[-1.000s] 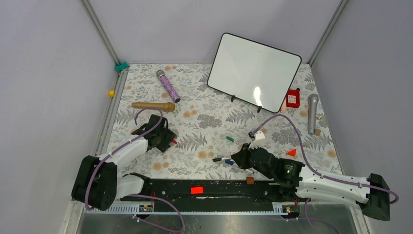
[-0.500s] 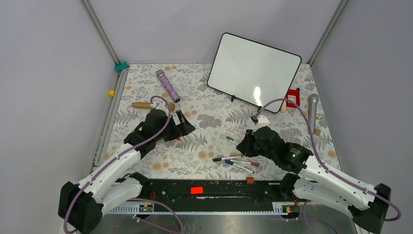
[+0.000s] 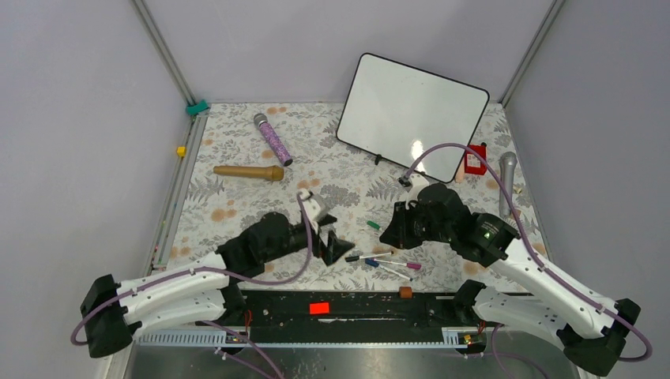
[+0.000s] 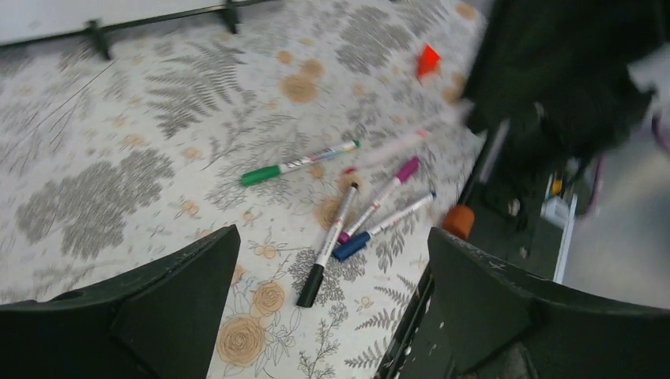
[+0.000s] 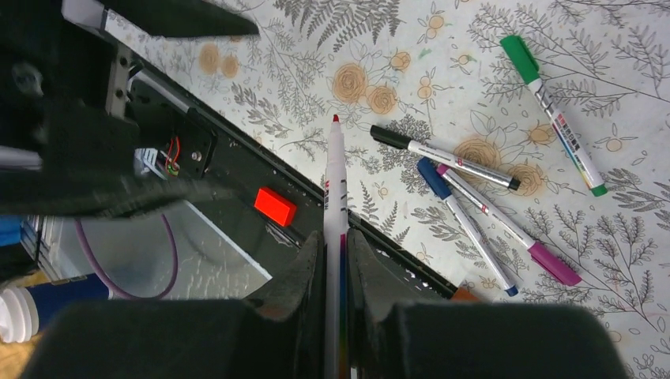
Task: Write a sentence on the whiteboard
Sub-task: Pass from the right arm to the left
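a: where's the board?
b: the whiteboard (image 3: 412, 117) stands tilted on its black feet at the desk's (image 3: 332, 150) far edge, toward the far right corner. there's a glare spot low on its face.
a: left gripper?
b: left gripper (image 3: 330, 237) is spread wide with nothing between the fingers. it's over the middle of the desk, toward the near edge. wrist view looks down on loose pens: black marker (image 4: 328, 245), magenta marker (image 4: 383, 199) and blue marker (image 4: 379, 229) are bunched together. green marker (image 4: 296, 164) lies a little apart on the far side.
a: right one?
b: right gripper (image 5: 336, 241) is clamped on a red-tipped marker (image 5: 335, 174), tip sticking out past the fingers, above the desk near the loose pens.
a: clutter?
b: purple microphone (image 3: 272, 139) and tan microphone (image 3: 249, 171) toward the far left. grey microphone (image 3: 506, 181) and red box (image 3: 475, 159) are by the right edge, the box just beside the board.
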Controlling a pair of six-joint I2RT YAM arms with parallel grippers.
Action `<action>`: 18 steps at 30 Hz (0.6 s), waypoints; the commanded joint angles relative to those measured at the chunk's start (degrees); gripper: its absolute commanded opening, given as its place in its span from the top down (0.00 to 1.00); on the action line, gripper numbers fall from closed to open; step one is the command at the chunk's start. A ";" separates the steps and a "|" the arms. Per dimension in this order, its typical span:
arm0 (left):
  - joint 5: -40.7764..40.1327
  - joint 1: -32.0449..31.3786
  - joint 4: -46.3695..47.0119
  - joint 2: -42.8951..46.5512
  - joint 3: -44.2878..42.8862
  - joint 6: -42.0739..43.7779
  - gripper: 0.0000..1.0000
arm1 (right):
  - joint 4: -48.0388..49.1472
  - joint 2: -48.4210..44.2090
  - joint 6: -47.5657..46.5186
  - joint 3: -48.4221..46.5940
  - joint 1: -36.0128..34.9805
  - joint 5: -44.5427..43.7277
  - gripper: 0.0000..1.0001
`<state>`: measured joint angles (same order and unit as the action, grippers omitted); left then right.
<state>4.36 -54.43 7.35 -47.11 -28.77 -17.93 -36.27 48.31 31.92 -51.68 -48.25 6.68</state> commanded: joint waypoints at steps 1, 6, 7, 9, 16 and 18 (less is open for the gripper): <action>-0.33 -9.00 6.53 -2.95 -1.66 25.34 0.12 | -3.47 2.38 -3.12 -4.13 0.44 4.48 1.00; -0.12 -10.21 8.41 -4.03 -1.39 30.39 0.24 | -4.42 3.89 -3.71 -5.85 0.43 7.41 1.00; 0.08 -10.31 9.14 -3.90 -1.18 31.16 0.25 | -4.49 4.13 -3.72 -5.90 0.41 8.07 1.00; 1.48 -10.43 9.52 -4.30 -1.40 33.67 0.31 | -4.43 4.84 -3.51 -6.14 0.44 9.11 1.00; 7.16 -10.98 5.86 -9.52 -5.42 38.29 0.43 | -2.25 6.97 -2.84 -6.16 0.45 12.59 1.00; 7.41 -11.48 5.83 -10.67 -6.06 38.79 0.43 | -1.93 7.64 -2.75 -6.38 0.37 12.89 1.00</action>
<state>7.94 -65.01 11.57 -56.16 -31.40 17.10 -39.94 55.07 29.58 -55.46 -48.18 16.45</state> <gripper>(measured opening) 0.569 0.155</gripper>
